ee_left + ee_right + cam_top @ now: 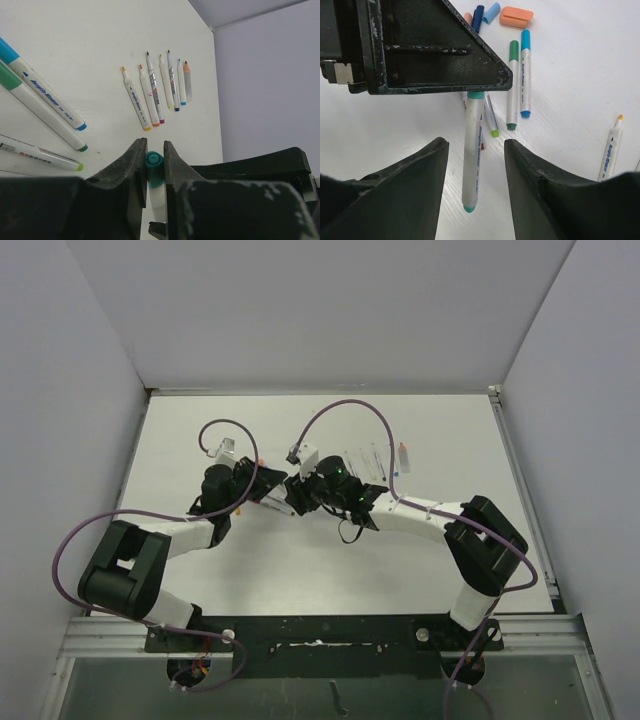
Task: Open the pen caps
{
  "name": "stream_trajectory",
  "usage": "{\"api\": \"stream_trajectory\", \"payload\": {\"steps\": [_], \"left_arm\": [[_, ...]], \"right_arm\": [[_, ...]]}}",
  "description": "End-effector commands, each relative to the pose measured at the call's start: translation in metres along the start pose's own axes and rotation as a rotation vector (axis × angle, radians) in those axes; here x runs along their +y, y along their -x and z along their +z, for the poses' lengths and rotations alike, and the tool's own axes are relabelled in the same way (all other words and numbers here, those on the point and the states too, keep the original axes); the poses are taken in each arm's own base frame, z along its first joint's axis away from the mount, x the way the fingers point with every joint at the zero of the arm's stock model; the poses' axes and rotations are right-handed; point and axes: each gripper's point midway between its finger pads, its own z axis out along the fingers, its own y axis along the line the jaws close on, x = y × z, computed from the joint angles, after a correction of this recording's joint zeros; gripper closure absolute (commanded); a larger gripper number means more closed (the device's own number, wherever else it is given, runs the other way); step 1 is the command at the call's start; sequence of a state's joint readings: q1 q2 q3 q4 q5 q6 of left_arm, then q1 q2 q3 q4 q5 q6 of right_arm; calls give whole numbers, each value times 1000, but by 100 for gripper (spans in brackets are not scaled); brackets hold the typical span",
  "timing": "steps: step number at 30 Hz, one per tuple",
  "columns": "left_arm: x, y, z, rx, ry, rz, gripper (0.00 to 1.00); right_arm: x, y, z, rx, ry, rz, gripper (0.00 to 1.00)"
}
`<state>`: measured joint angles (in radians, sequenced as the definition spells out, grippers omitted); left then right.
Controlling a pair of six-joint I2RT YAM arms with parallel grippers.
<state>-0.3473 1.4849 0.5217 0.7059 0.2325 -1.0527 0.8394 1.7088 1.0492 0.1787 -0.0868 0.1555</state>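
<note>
My left gripper (154, 146) is shut on a white pen at its teal cap (154, 164), above the table. In the right wrist view the same pen (471, 155) hangs from the left gripper's black body, its teal cap (476, 95) at the jaws. My right gripper (475, 143) is open, with a finger on either side of the barrel and not touching it. Loose caps lie at the top of that view: a fat orange one (516, 16), a light blue one (491, 12) and a dark blue one (478, 17). In the top view both grippers (262, 483) (298, 495) meet mid-table.
Several uncapped pens (155, 92) lie in a row beyond the left gripper. Capped blue (42, 85), green (40, 112) and lime-ended (40, 152) pens lie to its left. An uncapped orange-tipped pen (610, 152) lies right of the right gripper. White walls enclose the table (200, 430).
</note>
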Motion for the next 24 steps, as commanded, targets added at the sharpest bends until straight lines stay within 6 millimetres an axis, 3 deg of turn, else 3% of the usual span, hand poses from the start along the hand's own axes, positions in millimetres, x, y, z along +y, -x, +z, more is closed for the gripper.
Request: {"api": "stream_trajectory", "payload": {"steps": [1, 11, 14, 18, 24], "left_arm": [[-29, 10, -5, -33, -88, 37, 100], [-42, 5, -6, -27, -110, 53, 100], [-45, 6, -7, -28, -115, 56, 100], [-47, 8, -6, -31, -111, 64, 100], [-39, 22, -6, -88, -60, 86, 100]], "right_arm": [[4, 44, -5, -104, 7, -19, 51], [5, 41, 3, -96, 15, -18, 59], [5, 41, 5, -96, 14, -18, 71], [4, 41, 4, -98, 10, -15, 97], [4, 24, 1, -62, 9, 1, 100]]}}
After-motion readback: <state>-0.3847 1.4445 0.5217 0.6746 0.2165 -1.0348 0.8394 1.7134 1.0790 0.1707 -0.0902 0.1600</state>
